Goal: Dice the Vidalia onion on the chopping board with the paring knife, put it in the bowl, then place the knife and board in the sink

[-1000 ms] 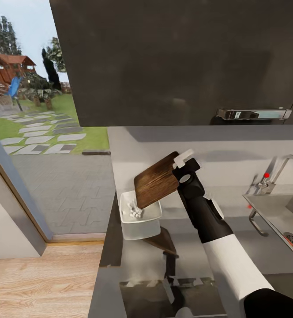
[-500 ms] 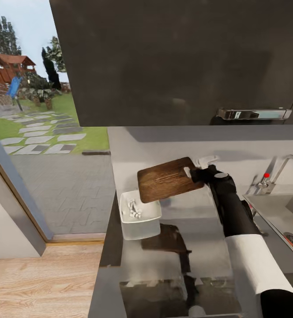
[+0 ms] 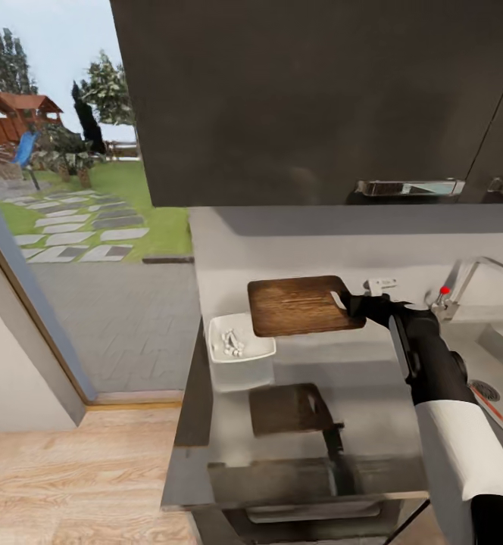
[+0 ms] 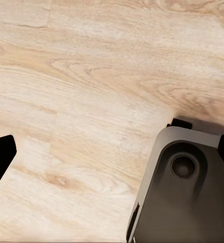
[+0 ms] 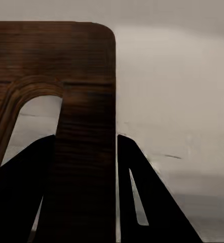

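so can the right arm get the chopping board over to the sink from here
Probably yes: the right end effector holds the chopping board lifted off the countertop, and nothing visible stands between it and the sink.

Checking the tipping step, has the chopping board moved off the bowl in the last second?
Yes. The chopping board has levelled and swung toward the sink, clear of the bowl.
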Robot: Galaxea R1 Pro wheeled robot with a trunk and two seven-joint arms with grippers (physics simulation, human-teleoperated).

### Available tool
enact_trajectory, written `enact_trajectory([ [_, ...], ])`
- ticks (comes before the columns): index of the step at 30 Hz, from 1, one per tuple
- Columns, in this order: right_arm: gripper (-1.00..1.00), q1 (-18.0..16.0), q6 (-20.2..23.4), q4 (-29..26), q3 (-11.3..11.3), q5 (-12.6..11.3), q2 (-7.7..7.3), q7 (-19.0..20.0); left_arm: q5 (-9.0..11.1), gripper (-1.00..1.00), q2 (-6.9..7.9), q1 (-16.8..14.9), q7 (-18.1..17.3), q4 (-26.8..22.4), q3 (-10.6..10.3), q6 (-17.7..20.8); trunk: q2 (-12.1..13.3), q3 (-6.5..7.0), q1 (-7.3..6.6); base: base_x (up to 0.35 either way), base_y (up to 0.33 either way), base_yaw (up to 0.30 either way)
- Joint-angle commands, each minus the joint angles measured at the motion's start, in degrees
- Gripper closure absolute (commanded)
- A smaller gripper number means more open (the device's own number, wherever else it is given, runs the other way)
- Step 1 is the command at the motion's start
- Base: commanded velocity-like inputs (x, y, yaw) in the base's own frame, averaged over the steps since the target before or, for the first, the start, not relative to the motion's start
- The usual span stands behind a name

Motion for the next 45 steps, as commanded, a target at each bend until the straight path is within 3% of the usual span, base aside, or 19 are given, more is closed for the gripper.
enact_trajectory([
  [1,1.00,-0.06,0.18,-0.07,-0.05,0.55,0.04,0.53,0.35,-1.00,-0.03,-0.11,0.09,0.24,-0.49,-0.33,-0.14,-0.13,0.00,-0.340,-0.018,0.000],
  [11,1.00,-0.05,0.08,-0.06,0.09,0.65,0.15,0.45,0.35,-1.00,-0.12,-0.11,0.09,0.24,-0.49,-0.27,-0.14,-0.13,0.00,-0.123,-0.248,0.000],
  [15,1.00,-0.01,-2.36,0.13,0.07,0.65,0.07,0.45,0.35,-1.00,-0.12,-0.11,0.09,0.24,-0.49,-0.27,-0.14,-0.13,0.00,-0.001,-0.317,0.000],
  [25,1.00,-0.04,-9.36,9.69,0.00,0.92,0.06,-0.05,0.35,-1.00,-0.12,-0.11,0.09,0.24,-0.49,-0.27,-0.14,-0.13,0.00,0.000,-0.319,0.000],
  [45,1.00,0.00,-9.69,9.91,-0.10,0.80,0.28,0.01,0.35,-1.00,-0.06,-0.11,0.09,0.24,-0.49,-0.32,-0.14,-0.13,0.00,0.000,-0.336,0.000],
])
